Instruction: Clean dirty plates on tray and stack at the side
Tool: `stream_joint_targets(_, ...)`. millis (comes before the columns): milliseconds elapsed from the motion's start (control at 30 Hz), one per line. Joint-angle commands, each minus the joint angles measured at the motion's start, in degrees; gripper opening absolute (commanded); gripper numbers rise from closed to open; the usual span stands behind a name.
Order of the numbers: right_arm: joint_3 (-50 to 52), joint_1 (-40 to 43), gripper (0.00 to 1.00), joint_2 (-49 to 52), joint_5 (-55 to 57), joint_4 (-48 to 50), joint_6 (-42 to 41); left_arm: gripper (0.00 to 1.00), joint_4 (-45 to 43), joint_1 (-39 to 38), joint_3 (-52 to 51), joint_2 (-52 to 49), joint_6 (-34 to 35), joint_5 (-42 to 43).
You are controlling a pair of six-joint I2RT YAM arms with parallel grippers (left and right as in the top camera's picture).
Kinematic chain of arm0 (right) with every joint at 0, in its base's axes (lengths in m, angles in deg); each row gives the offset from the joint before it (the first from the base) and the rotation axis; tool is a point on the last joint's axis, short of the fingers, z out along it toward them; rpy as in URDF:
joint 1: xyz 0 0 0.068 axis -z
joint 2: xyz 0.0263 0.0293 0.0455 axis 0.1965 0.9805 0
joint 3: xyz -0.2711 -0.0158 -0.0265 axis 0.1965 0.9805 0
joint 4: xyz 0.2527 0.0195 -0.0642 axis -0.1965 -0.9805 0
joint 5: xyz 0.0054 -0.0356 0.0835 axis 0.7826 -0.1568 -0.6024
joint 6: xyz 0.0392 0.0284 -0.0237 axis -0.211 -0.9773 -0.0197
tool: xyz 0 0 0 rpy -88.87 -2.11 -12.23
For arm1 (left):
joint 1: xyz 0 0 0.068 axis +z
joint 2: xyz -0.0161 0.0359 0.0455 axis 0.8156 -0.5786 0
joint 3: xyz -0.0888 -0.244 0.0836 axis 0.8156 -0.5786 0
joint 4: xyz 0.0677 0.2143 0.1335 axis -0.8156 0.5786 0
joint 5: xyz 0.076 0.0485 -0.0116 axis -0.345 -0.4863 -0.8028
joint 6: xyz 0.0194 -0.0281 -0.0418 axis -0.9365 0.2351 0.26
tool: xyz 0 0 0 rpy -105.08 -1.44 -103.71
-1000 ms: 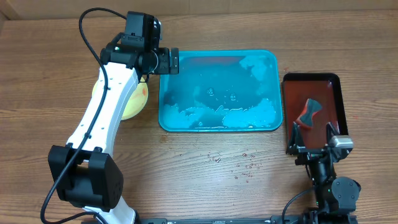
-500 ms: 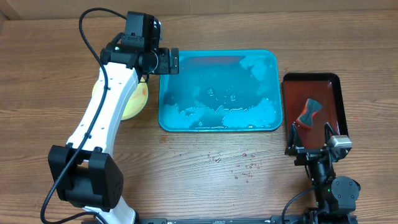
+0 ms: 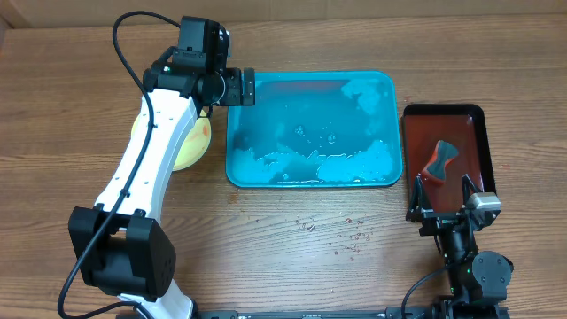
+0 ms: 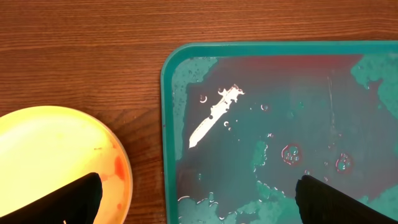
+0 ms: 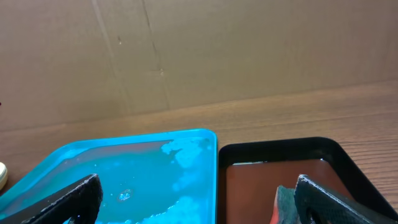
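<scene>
The turquoise tray holds reddish water and has bare patches; I see no plate in it. It also shows in the left wrist view and the right wrist view. A pale yellow plate with orange-red smears lies on the table left of the tray, partly under my left arm, and shows in the left wrist view. I cannot tell whether other plates lie under it. My left gripper is open and empty above the tray's far left corner. My right gripper is open and empty at the dark red tray's front end.
A dark red, black-rimmed tray stands right of the turquoise tray, with a grey and orange sponge in it. Water drops lie on the wood in front of the turquoise tray. A cardboard wall stands behind the table.
</scene>
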Motion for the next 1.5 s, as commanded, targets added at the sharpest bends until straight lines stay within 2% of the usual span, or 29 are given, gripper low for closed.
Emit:
stream_joint_targets(0,0.61,-0.28,1.0,-0.74,-0.11,0.2,0.2,1.0,-0.15,-0.37,0.66,0.46,-1.07,0.46)
stream_joint_targets(167,0.61,-0.28,1.0,-0.74,-0.11,0.2,0.2,1.0,3.08,-0.39,0.63,3.26,-1.07,-0.46)
stream_joint_targets(367,0.61,-0.28,1.0,-0.74,-0.11,0.2,0.2,1.0,-1.7,-0.37,-2.27,11.54,-1.11,-8.0)
stream_joint_targets(567,0.61,-0.28,1.0,-0.74,-0.13,0.2,0.2,1.0,-21.24,1.49,-23.67,29.11,-1.64,-8.26)
stream_joint_targets(733,0.61,-0.28,1.0,-0.74,-0.11,0.2,0.2,1.0,-31.85,4.31,-43.71,45.31,-6.03,-4.33)
stream_joint_targets(933,0.61,-0.28,1.0,-0.74,-0.11,0.2,0.2,1.0,-39.56,7.13,-63.12,64.24,-7.15,-1.62)
stream_joint_targets(1100,0.61,-0.28,1.0,-0.74,-0.11,0.2,0.2,1.0,-44.39,7.3,-74.97,78.18,-8.85,-1.38)
stream_joint_targets(1233,0.61,-0.28,1.0,-0.74,-0.13,0.2,0.2,1.0,-46.6,7.3,-82.75,87.93,-8.85,-1.4)
stream_joint_targets(1467,0.61,-0.28,1.0,-0.74,-0.11,0.2,0.2,1.0,-46.8,8.02,-89.44,96.21,-8.87,-1.42)
